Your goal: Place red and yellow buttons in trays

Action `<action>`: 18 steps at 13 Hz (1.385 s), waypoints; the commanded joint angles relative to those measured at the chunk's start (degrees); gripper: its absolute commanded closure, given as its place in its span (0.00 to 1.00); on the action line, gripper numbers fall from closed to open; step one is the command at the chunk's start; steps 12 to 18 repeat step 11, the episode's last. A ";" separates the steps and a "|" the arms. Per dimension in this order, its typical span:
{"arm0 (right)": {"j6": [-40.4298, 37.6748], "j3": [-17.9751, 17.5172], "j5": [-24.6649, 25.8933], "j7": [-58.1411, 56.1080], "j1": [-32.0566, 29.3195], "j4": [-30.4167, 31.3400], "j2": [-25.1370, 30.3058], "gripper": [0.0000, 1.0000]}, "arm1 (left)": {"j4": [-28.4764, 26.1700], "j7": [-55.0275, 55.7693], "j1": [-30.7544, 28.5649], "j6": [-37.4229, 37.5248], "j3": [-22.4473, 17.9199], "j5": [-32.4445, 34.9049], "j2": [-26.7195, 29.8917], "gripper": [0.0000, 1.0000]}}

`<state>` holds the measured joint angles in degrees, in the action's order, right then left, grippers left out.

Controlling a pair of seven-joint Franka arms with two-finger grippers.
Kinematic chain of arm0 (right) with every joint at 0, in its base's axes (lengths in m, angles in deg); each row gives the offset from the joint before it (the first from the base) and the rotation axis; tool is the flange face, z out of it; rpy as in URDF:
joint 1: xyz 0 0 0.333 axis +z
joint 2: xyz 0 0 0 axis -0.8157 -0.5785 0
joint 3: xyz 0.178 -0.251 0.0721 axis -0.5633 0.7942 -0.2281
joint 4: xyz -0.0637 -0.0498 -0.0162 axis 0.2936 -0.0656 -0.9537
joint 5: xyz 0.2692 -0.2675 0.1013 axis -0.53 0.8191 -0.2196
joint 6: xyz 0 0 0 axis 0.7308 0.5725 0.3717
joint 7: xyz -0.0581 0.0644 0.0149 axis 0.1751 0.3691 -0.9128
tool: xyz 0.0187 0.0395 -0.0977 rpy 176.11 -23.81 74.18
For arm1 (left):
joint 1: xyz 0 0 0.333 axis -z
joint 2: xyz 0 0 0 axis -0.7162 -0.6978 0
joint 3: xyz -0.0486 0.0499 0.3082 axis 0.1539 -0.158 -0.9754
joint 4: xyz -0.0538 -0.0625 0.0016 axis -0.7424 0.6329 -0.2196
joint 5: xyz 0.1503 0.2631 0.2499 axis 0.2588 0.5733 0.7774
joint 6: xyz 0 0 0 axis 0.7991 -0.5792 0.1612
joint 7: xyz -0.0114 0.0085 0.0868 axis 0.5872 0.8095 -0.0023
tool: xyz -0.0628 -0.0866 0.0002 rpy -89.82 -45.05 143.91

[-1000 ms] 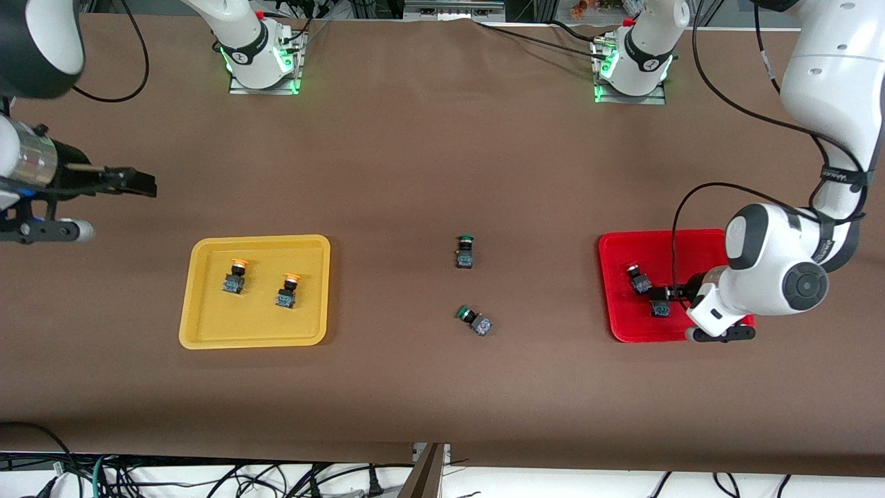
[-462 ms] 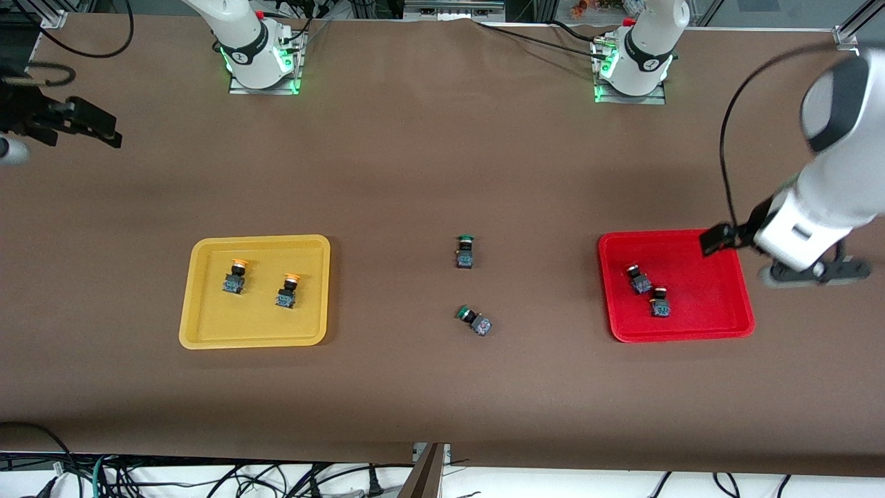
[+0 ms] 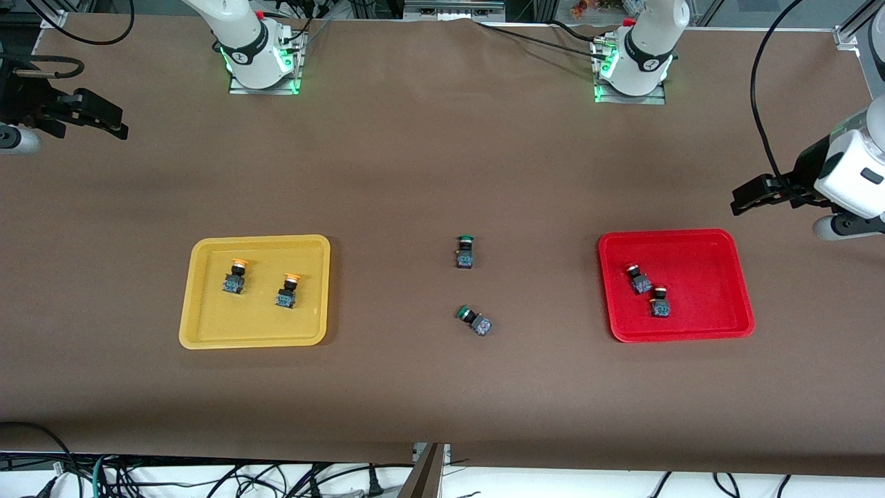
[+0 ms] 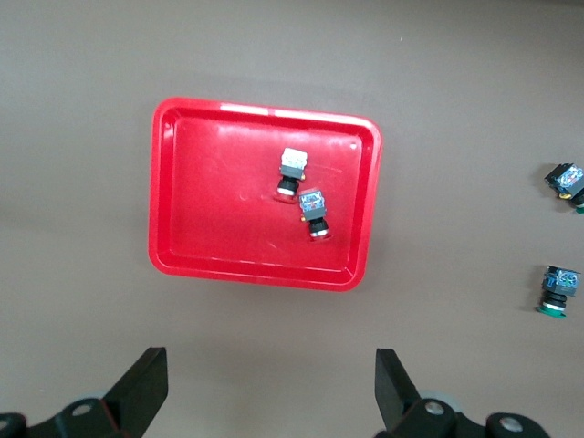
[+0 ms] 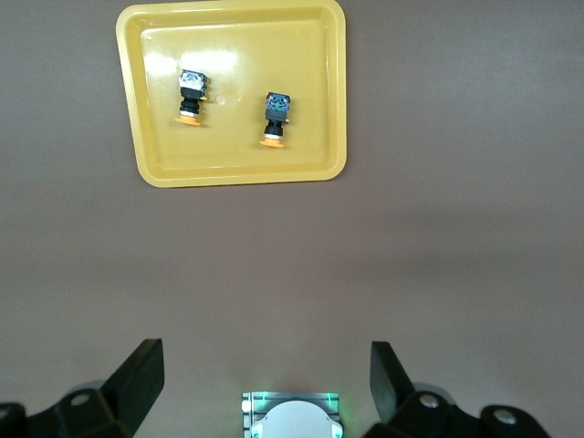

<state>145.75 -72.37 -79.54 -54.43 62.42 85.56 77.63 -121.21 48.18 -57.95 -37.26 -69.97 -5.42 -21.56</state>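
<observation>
Two red-capped buttons lie in the red tray. Two yellow-capped buttons lie in the yellow tray. My left gripper is open and empty, up in the air beside the red tray at the left arm's end of the table. Its wrist view shows the red tray with both red buttons past the open gripper. My right gripper is open and empty, high at the right arm's end. Its wrist view shows the yellow tray with both yellow buttons past the open gripper.
Two green-capped switches lie on the brown table between the trays; they also show in the left wrist view. The right arm's base shows below the right gripper.
My left gripper has risen from the red tray, leaving the second red button in it, and drawn back toward its end of the table. My right gripper has pulled back toward the robots' side.
</observation>
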 commanded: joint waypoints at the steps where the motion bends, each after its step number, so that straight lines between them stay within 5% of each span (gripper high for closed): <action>1: -0.23 -0.73 0.02 -0.65 -1.00 -2.47 -1.25 0.00 | -10.01 -3.10 13.91 -4.99 -16.46 -5.69 8.25 0.00; 3: -0.23 -0.73 0.29 -0.83 -1.00 -2.48 -1.43 0.00 | -17.78 -8.51 18.53 -10.03 -20.74 -4.14 13.20 0.00; 8: -0.14 -0.73 0.73 -0.66 -0.91 -2.48 -1.43 0.00 | -14.90 -10.31 14.94 -7.05 -13.90 -1.32 13.56 0.00; 18: -0.06 -0.64 0.73 -0.83 -1.00 -2.48 -1.43 0.00 | -14.90 -10.22 14.76 -6.79 -13.89 -1.31 13.04 0.00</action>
